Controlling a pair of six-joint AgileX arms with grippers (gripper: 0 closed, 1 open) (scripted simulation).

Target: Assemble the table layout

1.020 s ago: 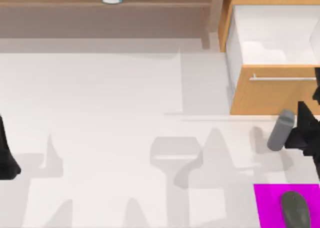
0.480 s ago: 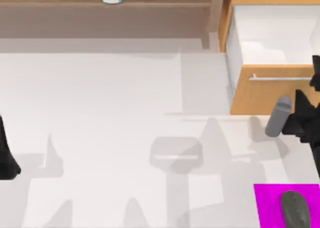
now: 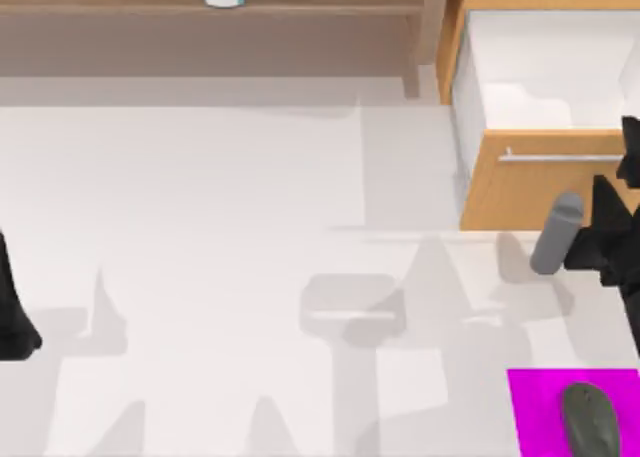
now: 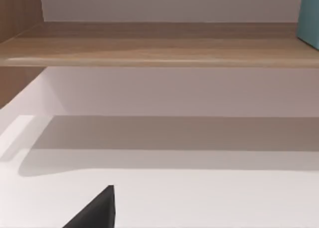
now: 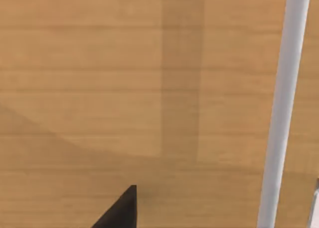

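Top view: right gripper (image 3: 585,249), empty, is at the front of the open drawer (image 3: 545,72). Table (image 3: 200,207) spans the scene. Left gripper (image 3: 15,322) parked far left, finger state unclear.

Right wrist view: drawer front close, handle (image 5: 281,108) alongside; pushing the drawer shut looks imminent.

We see a rendered office-like desk setting: a plain white worktop (image 3: 200,227), a brown wooden shelf (image 3: 200,2) along its back, an orange-wood drawer unit (image 3: 520,192) pulled open, and a mouse (image 3: 590,420) on a magenta pad (image 3: 540,407).
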